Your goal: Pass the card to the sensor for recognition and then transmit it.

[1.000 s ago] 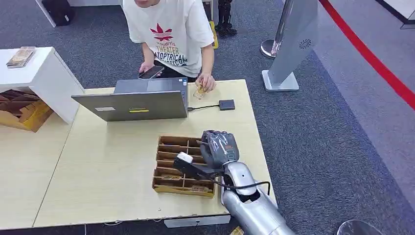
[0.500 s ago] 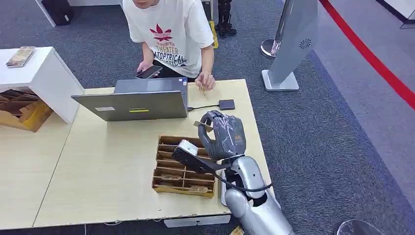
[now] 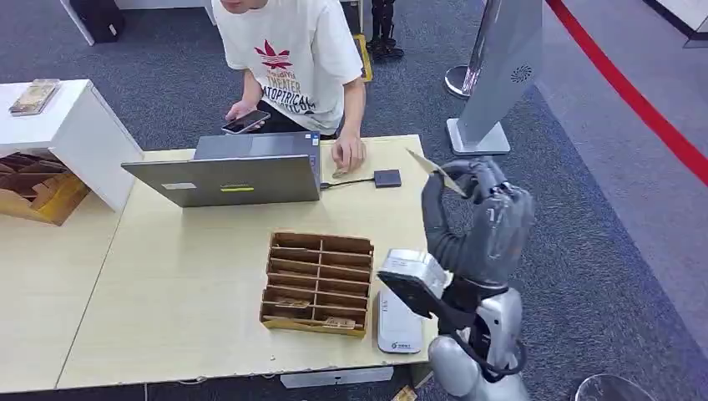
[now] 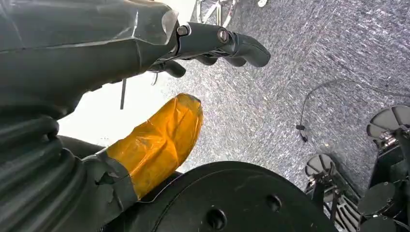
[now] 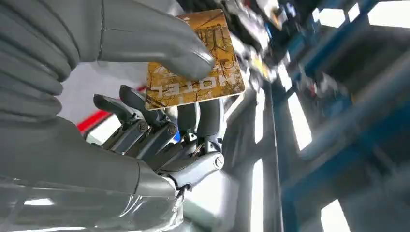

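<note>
Gold and printed, the card sits pinched at the top of your right hand, thumb on one face, fingers behind. You have it raised above the counter edge, right of the sensor and the wooden tray. Your left hand holds nothing, fingers apart over grey carpet.

Silver arm, dark grey right hand
</note>
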Robot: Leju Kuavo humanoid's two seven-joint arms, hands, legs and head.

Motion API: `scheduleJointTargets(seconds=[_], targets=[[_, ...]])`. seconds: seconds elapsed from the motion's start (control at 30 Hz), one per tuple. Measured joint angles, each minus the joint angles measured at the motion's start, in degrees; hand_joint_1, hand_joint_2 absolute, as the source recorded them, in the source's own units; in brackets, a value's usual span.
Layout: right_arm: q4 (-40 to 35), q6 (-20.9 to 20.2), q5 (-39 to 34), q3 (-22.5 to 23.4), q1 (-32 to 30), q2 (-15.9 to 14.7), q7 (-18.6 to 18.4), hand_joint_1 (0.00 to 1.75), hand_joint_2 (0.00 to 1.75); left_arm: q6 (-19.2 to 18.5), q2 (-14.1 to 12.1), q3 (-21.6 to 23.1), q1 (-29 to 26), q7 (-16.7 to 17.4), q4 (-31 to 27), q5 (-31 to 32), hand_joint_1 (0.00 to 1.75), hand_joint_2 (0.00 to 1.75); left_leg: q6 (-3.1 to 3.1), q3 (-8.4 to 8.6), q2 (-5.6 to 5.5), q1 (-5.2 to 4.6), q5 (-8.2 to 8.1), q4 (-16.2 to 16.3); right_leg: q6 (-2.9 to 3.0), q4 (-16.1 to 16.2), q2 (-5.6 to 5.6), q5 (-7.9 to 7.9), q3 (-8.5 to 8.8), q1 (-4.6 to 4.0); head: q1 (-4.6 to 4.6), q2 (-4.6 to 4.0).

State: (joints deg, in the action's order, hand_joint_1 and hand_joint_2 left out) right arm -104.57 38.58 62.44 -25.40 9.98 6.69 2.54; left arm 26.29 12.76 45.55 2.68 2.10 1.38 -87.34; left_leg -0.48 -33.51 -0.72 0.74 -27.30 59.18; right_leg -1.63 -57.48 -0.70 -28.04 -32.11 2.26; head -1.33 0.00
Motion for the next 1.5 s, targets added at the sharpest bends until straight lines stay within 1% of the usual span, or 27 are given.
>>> scheduleJointTargets(seconds=[0.13,0.27,0.57,0.87,1.0,1.17,1.4,1.5], targets=[[-5.15,1.07,-0.66,1.22,-2.01,-0.39,1.38,1.75,1.75,-0.02,0.0,0.0,0.0,-0.02,0.0,0.0,0.0,1.75,0.01,0.02,0.01,0.0,0.0,0.0,0.0,0.0,0.0,0.0,0.01,0.0,-0.02,0.0],[-7.16,1.07,-1.27,1.44,-2.78,-0.7,2.42,1.75,1.75,-0.02,0.02,0.0,0.0,-0.04,0.0,0.0,0.0,1.75,0.01,0.04,0.02,0.01,0.02,-0.01,0.0,0.0,0.0,0.01,0.03,0.0,-0.02,0.0],[-7.9,1.07,-2.45,1.55,-3.39,-1.09,4.22,1.75,1.75,-0.04,0.11,0.0,-0.01,-0.02,0.0,0.0,0.0,1.75,0.02,0.03,0.01,-0.01,0.02,0.0,-0.01,0.0,-0.01,0.01,0.05,0.01,-0.02,0.0],[-6.48,0.94,-3.58,1.57,-1.75,-1.57,3.89,1.75,1.75,-0.11,0.11,0.0,-0.01,-0.04,0.09,0.0,0.0,1.75,0.03,0.01,0.01,0.0,0.02,-0.02,-0.01,-0.01,0.01,0.01,0.07,0.0,-0.02,0.0],[-2.3,-3.09,-4.85,1.55,2.34,-1.75,2.2,1.75,1.75,-0.33,0.09,0.0,0.02,0.02,0.2,0.0,0.0,1.75,0.02,0.06,0.06,0.0,0.03,-0.02,0.01,-0.02,-0.04,0.04,0.09,0.0,-0.04,0.0],[6.18,-7.81,-3.15,1.35,9.42,-1.75,-0.88,1.75,1.75,-0.66,0.0,0.0,0.08,0.26,0.46,0.0,0.0,1.75,0.08,0.02,0.03,-0.01,0.14,-0.02,-0.04,-0.02,0.0,0.1,0.1,0.0,-0.02,0.0],[17.19,-12.53,0.16,1.0,19.27,-1.75,-4.88,1.75,1.75,-1.25,-0.48,0.0,0.09,1.4,0.46,0.0,0.0,1.75,0.09,0.02,0.0,-0.01,0.16,-0.01,-0.09,-0.02,0.01,0.14,0.1,0.01,0.0,0.0],[20.93,-13.73,0.83,0.76,22.17,-1.73,-5.64,1.75,1.75,-1.53,-0.57,0.0,0.09,1.73,0.46,0.0,0.0,1.75,0.1,0.02,-0.01,-0.01,0.16,-0.01,-0.09,-0.02,0.01,0.14,0.09,0.01,-0.04,0.0]])
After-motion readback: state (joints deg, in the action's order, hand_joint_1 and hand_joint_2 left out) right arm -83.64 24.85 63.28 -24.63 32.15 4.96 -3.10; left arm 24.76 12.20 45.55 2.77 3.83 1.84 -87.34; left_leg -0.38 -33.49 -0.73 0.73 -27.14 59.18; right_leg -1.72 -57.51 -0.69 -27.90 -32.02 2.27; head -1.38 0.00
